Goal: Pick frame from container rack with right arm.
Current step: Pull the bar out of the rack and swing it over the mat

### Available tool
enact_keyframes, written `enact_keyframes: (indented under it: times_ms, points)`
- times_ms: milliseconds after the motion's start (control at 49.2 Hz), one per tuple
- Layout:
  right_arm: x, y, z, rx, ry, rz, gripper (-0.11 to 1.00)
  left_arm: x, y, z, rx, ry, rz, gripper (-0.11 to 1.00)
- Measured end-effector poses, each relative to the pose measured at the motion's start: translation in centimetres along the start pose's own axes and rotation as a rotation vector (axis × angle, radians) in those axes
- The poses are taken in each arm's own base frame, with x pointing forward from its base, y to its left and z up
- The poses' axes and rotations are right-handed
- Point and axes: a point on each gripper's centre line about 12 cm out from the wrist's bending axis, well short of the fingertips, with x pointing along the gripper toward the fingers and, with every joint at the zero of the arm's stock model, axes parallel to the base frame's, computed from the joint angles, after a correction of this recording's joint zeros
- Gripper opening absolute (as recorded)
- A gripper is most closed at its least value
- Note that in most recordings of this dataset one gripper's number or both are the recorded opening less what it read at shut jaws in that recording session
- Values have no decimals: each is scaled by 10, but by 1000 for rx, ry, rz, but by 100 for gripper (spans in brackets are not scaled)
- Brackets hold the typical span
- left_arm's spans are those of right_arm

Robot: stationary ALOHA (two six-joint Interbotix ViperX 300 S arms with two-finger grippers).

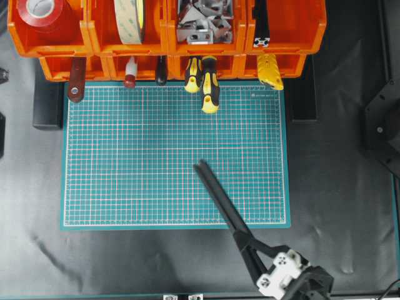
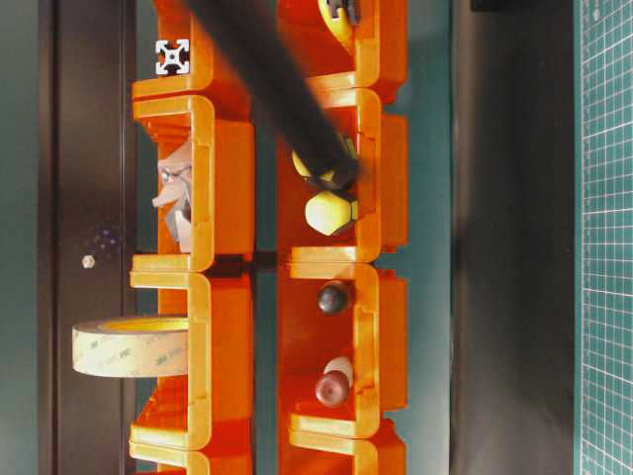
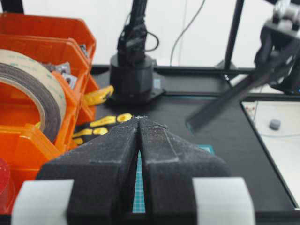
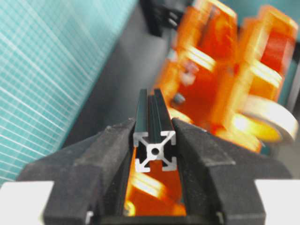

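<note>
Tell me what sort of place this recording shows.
Probably a workshop or lab bench for assembly: an orange container rack holding tape, screwdrivers and metal brackets, with a green cutting mat in front.

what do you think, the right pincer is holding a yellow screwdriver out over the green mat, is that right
Not quite. The right pincer is shut on the frame, a black grooved bar, not on a screwdriver. The right wrist view shows its square slotted end between the fingers. It does reach out over the green mat. The yellow screwdrivers sit in the container rack.
</note>
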Motion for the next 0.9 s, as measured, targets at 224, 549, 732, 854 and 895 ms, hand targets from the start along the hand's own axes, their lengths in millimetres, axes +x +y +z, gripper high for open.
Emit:
enact_keyframes:
  times_ms: [224, 549, 732, 854, 895]
  points:
    - [40, 17, 0, -45, -68, 52, 26, 0, 0, 4, 0, -35, -2, 1]
    - [114, 27, -14, -39, -100, 142, 26, 3, -2, 4, -1, -39, -15, 1]
    - [142, 21, -21, -8, -102, 166, 26, 4, -3, 4, 7, -41, -17, 1]
    - [157, 19, -28, 8, -82, 176, 26, 4, -3, 4, 6, -42, -17, 1]
    - [161, 18, -30, 14, -75, 178, 26, 4, -3, 4, 4, -41, -17, 1]
